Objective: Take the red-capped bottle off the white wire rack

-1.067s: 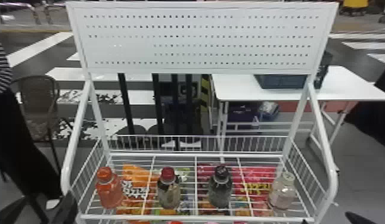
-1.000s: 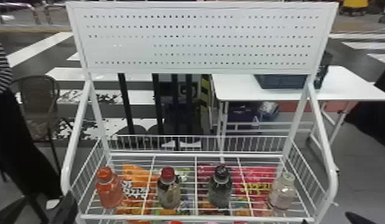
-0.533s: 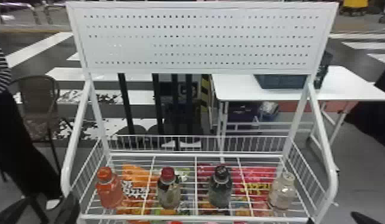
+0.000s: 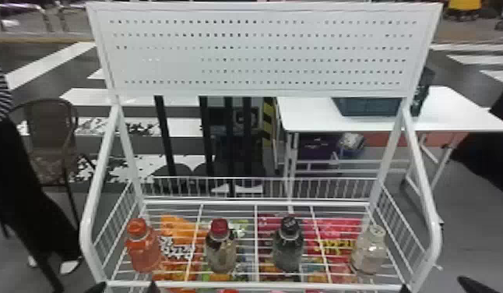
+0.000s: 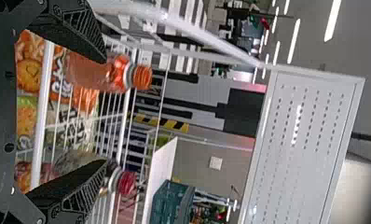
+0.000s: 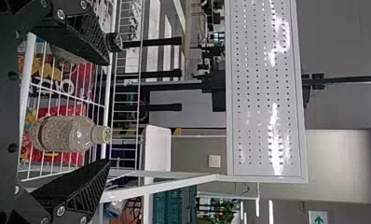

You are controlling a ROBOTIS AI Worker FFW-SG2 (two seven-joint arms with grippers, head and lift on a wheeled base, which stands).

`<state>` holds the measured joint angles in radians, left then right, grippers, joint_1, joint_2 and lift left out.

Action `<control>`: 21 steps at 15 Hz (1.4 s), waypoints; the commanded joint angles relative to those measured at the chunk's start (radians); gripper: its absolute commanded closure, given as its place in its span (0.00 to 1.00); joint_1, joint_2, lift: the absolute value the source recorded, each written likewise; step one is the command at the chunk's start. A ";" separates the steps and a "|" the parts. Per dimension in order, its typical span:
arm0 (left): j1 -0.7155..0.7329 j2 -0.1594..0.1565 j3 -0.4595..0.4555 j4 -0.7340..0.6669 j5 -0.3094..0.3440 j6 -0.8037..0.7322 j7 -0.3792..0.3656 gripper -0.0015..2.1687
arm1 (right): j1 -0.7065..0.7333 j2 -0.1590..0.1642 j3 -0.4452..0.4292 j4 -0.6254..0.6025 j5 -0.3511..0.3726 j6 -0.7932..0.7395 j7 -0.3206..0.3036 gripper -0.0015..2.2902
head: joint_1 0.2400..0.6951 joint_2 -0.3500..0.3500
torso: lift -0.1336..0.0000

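Note:
The red-capped bottle (image 4: 220, 251) stands upright on the white wire rack (image 4: 239, 286), second from the left. My left gripper (image 4: 124, 288) is low at the rack's front left, in front of the orange bottle (image 4: 142, 249). In the left wrist view my left gripper (image 5: 104, 111) is open, holding nothing; one finger partly covers the red-capped bottle (image 5: 127, 182), the other overlaps the orange bottle (image 5: 141, 77). My right gripper (image 4: 437, 287) waits at the front right. In the right wrist view the right gripper (image 6: 109, 111) is open before the pale-capped bottle (image 6: 67, 134), not touching it.
A black-capped bottle (image 4: 289, 245) stands to the right of the red-capped one. Wire side panels and thick side bars (image 4: 428, 218) flank the shelf, and a perforated board (image 4: 262, 50) rises behind. Colourful snack bags (image 4: 176, 237) lie under the shelf wires.
My left gripper has moved right, from the lower-left corner to the rack's front left. The right gripper has shifted only slightly. The bottles stand where they were.

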<state>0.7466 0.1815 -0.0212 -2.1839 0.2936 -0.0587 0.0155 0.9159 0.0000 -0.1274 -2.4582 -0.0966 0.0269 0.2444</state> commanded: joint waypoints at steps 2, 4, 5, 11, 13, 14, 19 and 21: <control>-0.079 0.023 -0.166 0.159 -0.083 -0.111 0.015 0.06 | 0.000 0.001 0.000 -0.004 0.000 0.000 0.000 0.07 | 0.57 0.50 | 1.00; -0.144 0.021 -0.220 0.240 -0.116 -0.148 0.038 0.06 | 0.006 0.001 -0.001 -0.004 0.000 -0.003 0.000 0.07 | 0.57 0.50 | 1.00; -0.179 0.023 -0.243 0.282 -0.119 -0.163 0.054 0.06 | 0.008 0.001 -0.001 -0.004 0.000 -0.009 0.000 0.07 | 0.57 0.50 | 1.00; -0.362 0.013 -0.309 0.458 -0.139 -0.212 0.087 0.06 | 0.015 0.001 0.006 -0.010 0.005 -0.012 0.001 0.07 | 0.57 0.50 | 1.00; -0.418 0.012 -0.316 0.498 -0.142 -0.172 0.075 0.05 | 0.020 0.001 0.009 -0.010 0.006 -0.015 0.001 0.07 | 0.57 0.50 | 1.00; -0.444 0.010 -0.321 0.518 -0.143 -0.144 0.075 0.04 | 0.020 0.001 0.009 -0.010 0.006 -0.018 0.000 0.07 | 0.57 0.50 | 1.00; -0.520 0.007 -0.325 0.610 -0.142 -0.135 0.066 0.01 | 0.026 0.001 0.009 -0.010 0.006 -0.025 0.000 0.07 | 0.57 0.50 | 1.00; -0.536 0.010 -0.322 0.625 -0.143 -0.135 0.058 0.00 | 0.026 0.001 0.009 -0.010 0.009 -0.025 0.001 0.07 | 0.57 0.50 | 1.00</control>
<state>0.2231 0.1903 -0.3459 -1.5713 0.1513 -0.1940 0.0753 0.9418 0.0000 -0.1181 -2.4682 -0.0900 0.0024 0.2451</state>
